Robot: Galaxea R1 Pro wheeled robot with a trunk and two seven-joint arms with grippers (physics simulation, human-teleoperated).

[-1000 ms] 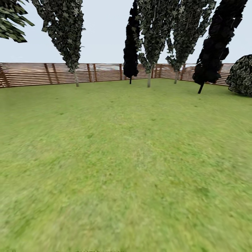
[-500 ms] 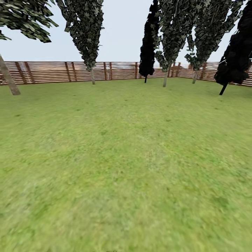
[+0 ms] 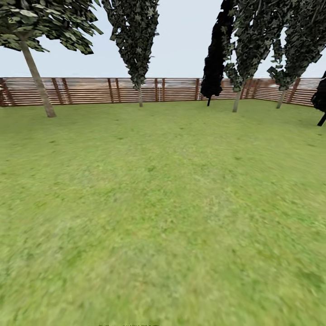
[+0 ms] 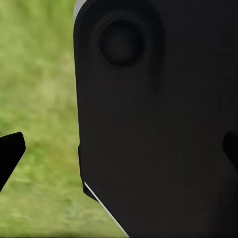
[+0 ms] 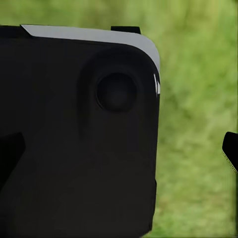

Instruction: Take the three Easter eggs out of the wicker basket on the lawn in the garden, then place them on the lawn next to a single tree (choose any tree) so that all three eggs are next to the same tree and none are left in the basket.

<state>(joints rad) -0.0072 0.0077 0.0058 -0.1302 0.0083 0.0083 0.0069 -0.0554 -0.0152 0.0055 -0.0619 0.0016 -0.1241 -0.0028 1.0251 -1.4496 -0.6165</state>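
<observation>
Ahead, from my head camera, the lawn [image 3: 163, 203] runs open to the slatted fence [image 3: 90, 90]. A pale-trunked tree [image 3: 38, 81] stands far off to my left by the fence, another [image 3: 140, 96] further along, two more [image 3: 236, 100] to the right, with a black-trunked one [image 3: 209, 97] between. No basket and no eggs lie in this stretch of grass, so I cannot say which way they lie from either arm, nor which arm is nearer; I judge I must turn or drive on to find them before any reach.

At my left wrist, a dark body part [image 4: 158, 119] sits close before the camera over blurred grass. The left gripper's fingertips [image 4: 10, 151] poke in at opposite edges, spread wide, nothing between them.

At my right wrist, the same: a black casing [image 5: 79, 139] over grass, fingertips [image 5: 230, 148] at the far edges, jaws wide and empty.
</observation>
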